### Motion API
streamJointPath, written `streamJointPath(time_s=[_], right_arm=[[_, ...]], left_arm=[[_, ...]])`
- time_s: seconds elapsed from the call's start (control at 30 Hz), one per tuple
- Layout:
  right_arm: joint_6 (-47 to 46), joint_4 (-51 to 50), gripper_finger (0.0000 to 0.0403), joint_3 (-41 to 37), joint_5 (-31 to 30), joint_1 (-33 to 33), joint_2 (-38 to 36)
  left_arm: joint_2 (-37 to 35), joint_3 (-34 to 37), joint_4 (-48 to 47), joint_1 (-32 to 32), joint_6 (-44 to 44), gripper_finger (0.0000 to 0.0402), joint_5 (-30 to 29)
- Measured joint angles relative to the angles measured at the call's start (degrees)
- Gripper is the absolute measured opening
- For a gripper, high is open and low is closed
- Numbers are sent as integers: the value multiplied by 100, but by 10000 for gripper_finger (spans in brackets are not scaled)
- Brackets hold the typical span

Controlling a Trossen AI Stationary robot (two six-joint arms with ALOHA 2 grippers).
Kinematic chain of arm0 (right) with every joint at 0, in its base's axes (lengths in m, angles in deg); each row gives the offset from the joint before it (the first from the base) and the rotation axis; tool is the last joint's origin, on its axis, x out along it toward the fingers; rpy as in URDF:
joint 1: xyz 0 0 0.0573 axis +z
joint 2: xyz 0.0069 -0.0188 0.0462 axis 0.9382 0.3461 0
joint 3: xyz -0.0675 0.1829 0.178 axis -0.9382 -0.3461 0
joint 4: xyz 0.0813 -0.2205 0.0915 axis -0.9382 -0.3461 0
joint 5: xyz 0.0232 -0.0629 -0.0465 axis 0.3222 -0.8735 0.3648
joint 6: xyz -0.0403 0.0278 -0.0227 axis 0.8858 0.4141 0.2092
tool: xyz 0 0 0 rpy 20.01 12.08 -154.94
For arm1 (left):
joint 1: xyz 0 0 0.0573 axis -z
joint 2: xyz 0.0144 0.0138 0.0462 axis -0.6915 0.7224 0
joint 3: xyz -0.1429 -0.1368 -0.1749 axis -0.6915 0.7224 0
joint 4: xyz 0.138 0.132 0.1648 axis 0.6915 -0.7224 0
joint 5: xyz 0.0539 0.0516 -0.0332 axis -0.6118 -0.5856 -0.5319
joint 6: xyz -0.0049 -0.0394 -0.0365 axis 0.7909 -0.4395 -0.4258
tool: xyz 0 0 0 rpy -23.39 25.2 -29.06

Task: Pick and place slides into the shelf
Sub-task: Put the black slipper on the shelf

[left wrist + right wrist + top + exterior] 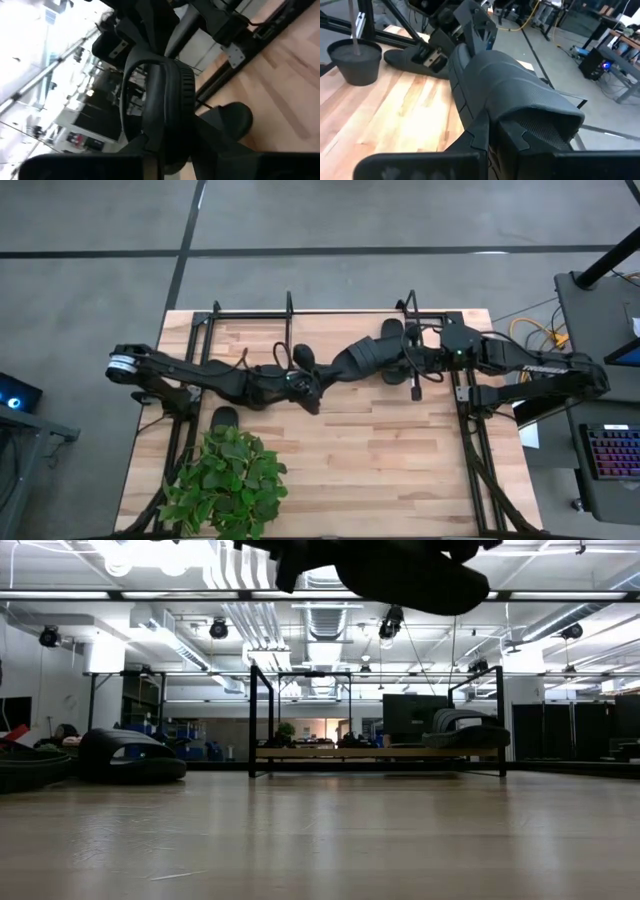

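One black slide (365,358) hangs in the air over the middle of the table between my two grippers. My right gripper (392,360) comes from the table's right and is shut on it. My left gripper (315,392) comes from the left and stands at the slide's other end (456,52). Whether it still holds the slide does not show. The shelf (300,315) stands along the far edge, with another slide (390,330) on it. My right gripper holds the slide at its strap end (492,117), pinched between the two fingers (517,142). The fingers come nearly level from the table's right, along the slide's length. The slide is lifted clear of the table (400,575) and reaches out toward my left gripper.
A potted green plant (225,480) stands at the near left corner, and a further slide (225,417) lies just beyond it. The black arm-mount frames (470,430) run along both sides. Bare wood (380,470) fills the near middle and right.
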Motion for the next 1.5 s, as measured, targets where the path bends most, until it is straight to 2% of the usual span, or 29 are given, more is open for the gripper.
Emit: streamJointPath(time_s=[0.13, 0.33, 0.47, 0.57, 0.77, 0.93, 1.13, 1.33, 1.5], right_arm=[[50, 299, 8, -224, -5, -2, -81], [60, 12, 8, -256, -312, -37, -359], [66, 54, 8, -354, 205, -13, -650], [237, 61, 8, -493, 892, -24, -784], [580, 61, 8, -925, 1607, -15, -816], [374, 589, 8, -1113, 1475, -17, -653], [138, 712, 8, -1040, 1564, -13, -353], [42, 705, 8, -1025, 1864, -15, -88], [60, 735, 8, -876, 1935, -13, 105]], left_arm=[[-254, 0, -447, 0, -85, 54, 3], [-619, 20, -1145, 15, -579, 91, -87], [-768, 22, -1481, 13, -769, 113, -78], [-874, 20, -1424, 15, -512, 128, -58], [-1064, 20, -1344, 22, -312, 143, 83], [-919, -64, -1241, 20, 100, 144, 351], [-409, -211, -944, 17, 986, 144, 256], [-280, -369, -894, 13, 1238, 144, 228], [-174, -536, -1215, -14, 1187, 144, 327]])
